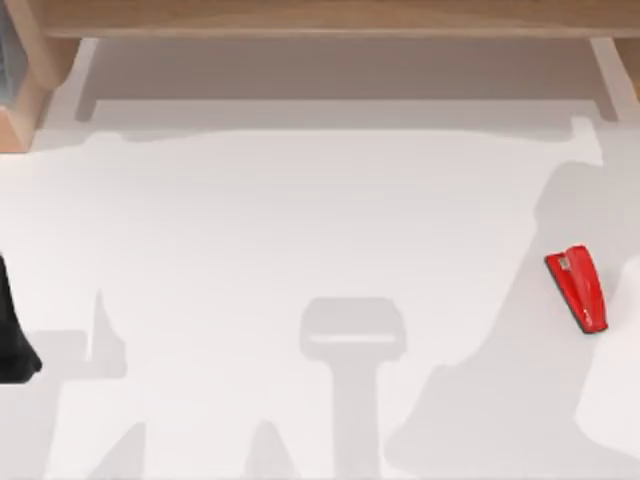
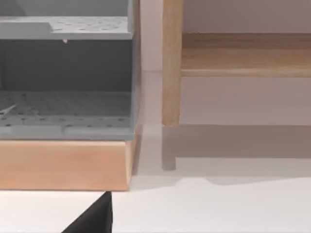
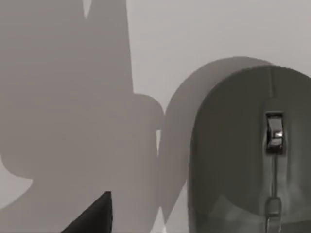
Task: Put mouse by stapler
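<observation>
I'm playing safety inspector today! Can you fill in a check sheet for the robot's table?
Surface: white table, crossed by grey shadows.
Job's things: red stapler lying flat near the table's right edge; grey mouse with a silvery wheel, close under the right wrist camera.
Clutter: nothing seen.
Hands: left arm parked at the left edge; right hand beside the mouse, apart from it.
Cables: nothing seen.
Surroundings: wooden shelf along the far side; grey dotted rack on a wooden base.

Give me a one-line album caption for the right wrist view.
Close above the white table, a grey computer mouse with a silvery scroll wheel casts a rounded shadow.
</observation>
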Robot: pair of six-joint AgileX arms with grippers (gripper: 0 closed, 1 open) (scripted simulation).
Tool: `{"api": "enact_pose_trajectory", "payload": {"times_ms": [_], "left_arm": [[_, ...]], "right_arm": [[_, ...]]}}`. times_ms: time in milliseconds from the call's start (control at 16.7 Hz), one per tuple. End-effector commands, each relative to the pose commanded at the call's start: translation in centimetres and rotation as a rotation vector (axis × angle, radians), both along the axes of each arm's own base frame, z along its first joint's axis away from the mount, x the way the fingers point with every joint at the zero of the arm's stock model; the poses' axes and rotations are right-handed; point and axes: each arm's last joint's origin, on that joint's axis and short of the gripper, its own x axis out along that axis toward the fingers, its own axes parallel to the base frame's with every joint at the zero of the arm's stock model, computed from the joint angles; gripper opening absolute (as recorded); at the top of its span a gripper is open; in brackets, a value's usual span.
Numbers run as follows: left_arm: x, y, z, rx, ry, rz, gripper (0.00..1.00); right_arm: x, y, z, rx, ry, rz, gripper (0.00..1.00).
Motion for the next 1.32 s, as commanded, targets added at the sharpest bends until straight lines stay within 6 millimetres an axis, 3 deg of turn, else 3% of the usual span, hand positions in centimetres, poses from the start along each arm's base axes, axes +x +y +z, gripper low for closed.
{"api": "enact_pose_trajectory", "payload": {"times_ms": [360, 1140, 1320], "left_arm": [[0.0, 0.0, 0.0, 0.0, 0.0, 0.0, 1.0], [0.0, 0.0, 0.0, 0.0, 0.0, 0.0, 1.0], [0.0, 0.0, 0.0, 0.0, 0.0, 0.0, 1.0]], "right_arm": [[0.1, 0.01, -0.91, 0.004, 0.008, 0.001, 1.0], [0.1, 0.01, -0.91, 0.004, 0.008, 0.001, 0.02], [0.1, 0.01, -0.91, 0.004, 0.008, 0.001, 0.0]]}}
